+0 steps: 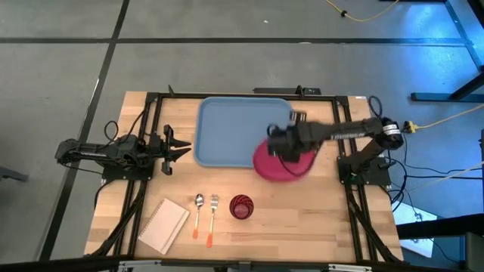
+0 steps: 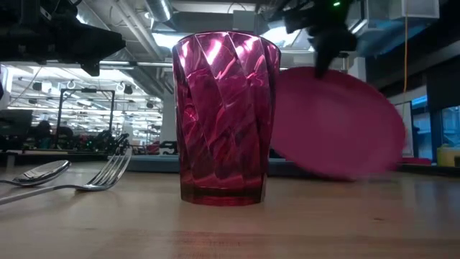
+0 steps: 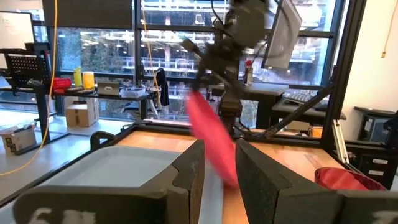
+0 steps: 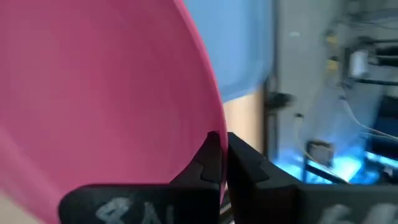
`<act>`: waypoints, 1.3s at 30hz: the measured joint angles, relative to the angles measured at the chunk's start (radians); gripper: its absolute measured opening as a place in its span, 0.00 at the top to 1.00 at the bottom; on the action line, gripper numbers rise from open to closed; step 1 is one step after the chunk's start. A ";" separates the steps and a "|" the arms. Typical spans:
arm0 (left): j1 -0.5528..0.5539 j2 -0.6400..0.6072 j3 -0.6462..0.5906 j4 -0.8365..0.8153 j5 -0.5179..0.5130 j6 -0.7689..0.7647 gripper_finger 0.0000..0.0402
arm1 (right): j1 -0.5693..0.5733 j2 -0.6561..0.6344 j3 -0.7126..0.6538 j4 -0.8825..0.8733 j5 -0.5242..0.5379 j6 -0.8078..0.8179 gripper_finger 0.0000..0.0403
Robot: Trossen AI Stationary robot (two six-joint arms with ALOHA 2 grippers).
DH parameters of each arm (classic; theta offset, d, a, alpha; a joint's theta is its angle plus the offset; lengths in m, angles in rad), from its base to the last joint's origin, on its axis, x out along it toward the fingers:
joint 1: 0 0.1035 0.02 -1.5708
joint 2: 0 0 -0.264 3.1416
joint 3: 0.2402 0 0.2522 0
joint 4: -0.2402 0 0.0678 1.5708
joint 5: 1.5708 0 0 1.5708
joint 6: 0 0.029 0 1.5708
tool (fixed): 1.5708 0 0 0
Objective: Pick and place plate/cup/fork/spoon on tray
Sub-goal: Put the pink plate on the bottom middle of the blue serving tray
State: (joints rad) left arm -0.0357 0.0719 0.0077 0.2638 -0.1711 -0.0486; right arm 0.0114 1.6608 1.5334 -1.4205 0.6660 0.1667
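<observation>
I find almost nothing legible here. My right tool (image 4: pixel 222 163) carries pale printed characters on its dark body in the right wrist view, but they are cropped and I cannot make them out. My left tool (image 3: pixel 219 163) shows similar pale marks on its housing, equally unreadable. My right arm (image 1: pixel 349 133) bears a light strip of lettering, too small to read.

Pink plate (image 1: pixel 281 168) tilted, lifted, overlapping blue tray (image 1: pixel 227 128) edge.

Cup (image 2: pixel 225 119) glossy faceted plastic; plate (image 2: pixel 338 122) matt plastic; wood table (image 1: pixel 302 211).
</observation>
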 joint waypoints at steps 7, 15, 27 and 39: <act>0.000 0.000 0.000 0.000 0.000 0.000 0.79 | -0.274 -0.001 0.139 0.276 -0.161 -0.131 0.98; 0.000 0.000 0.000 -0.001 0.000 0.000 0.79 | -0.458 0.093 0.147 0.495 -0.478 -0.166 0.98; 0.000 0.000 0.000 -0.001 0.000 0.000 0.79 | -0.465 0.331 0.146 0.569 -0.601 -0.179 0.97; 0.000 0.000 0.000 -0.001 0.000 0.000 0.79 | -0.474 0.336 0.146 0.574 -0.555 -0.148 0.91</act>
State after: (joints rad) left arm -0.0360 0.0719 0.0078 0.2625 -0.1707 -0.0486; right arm -0.4629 1.9965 1.6794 -0.8463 0.1107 0.0186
